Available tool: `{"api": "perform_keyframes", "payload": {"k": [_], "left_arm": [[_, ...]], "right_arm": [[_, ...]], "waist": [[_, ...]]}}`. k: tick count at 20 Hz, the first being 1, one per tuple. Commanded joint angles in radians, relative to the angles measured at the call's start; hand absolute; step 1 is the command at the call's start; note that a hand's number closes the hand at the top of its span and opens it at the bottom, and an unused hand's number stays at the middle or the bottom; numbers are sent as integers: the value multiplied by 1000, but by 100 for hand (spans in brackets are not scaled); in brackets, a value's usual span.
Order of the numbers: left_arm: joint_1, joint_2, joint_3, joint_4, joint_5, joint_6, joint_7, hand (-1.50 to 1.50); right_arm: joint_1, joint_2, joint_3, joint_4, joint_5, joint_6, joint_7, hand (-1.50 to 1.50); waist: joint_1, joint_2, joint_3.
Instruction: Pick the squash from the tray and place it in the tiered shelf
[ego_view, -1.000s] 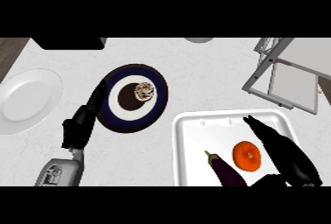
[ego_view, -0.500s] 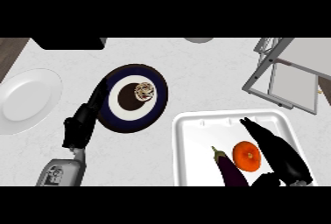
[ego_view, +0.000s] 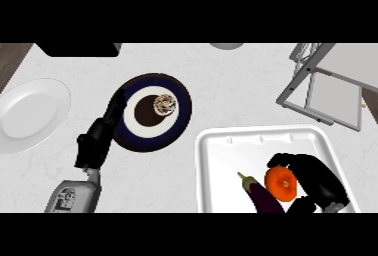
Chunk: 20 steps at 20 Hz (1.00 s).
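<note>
I have the right hand (ego_view: 314, 177) down inside the shallow white rectangular tray (ego_view: 221, 165) at the lower right of the counter, and its black fingers are curled over the top and far side of the round orange squash (ego_view: 280, 183), with the thumb showing below it, so I read the hand as closing round the squash rather than merely lying against it; whether the hold is complete I cannot tell, because the palm hides the far side. The squash sits on the tray floor, not yet lifted by the look of it. The hand comes in from the squash's right, which I judge is deliberate, since a long dark purple eggplant (ego_view: 262, 197) lies just beside the squash on its left, stem end pointing up and left, and a grasp from that side would crowd it. Those two are all the tray holds. The grey metal tiered shelf (ego_view: 325, 92) with its pale panels stands at the upper right, apart from the tray's far edge, so the carry should be a lift and a move away from me, clearing the tray rim. My left hand (ego_view: 96, 142) rests at the left, fingers straight and relaxed, lying along the edge of a dark blue round plate (ego_view: 181, 107) with a white ring, which carries a small brownish pastry (ego_view: 164, 104) on its dark centre. Farther left is a plain white round plate (ego_view: 29, 117) with nothing visible on it.
</note>
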Motion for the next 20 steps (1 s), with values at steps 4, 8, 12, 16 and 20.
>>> {"api": "perform_keyframes", "payload": {"k": [4,8,12,16,20], "left_arm": [[4,7,13,-16,9,-24,15,0],[-37,-4,16,23,-7,-12,17,0],[19,8,25,16,-3,-13,-32,0],[11,0,26,21,5,-15,11,0],[-21,4,50,16,-1,15,13,0]], "right_arm": [[54,-18,26,58,95,-129,-132,150],[99,14,38,-21,97,-131,-110,150],[114,-231,-60,-52,-56,-56,-462,150],[127,-438,-8,-77,-85,10,-795,150],[175,-552,-152,-10,-271,14,-1111,150]], "waist": [[0,3,6],[-2,3,6],[-13,1,7],[-20,-6,12],[-49,0,13]]}}
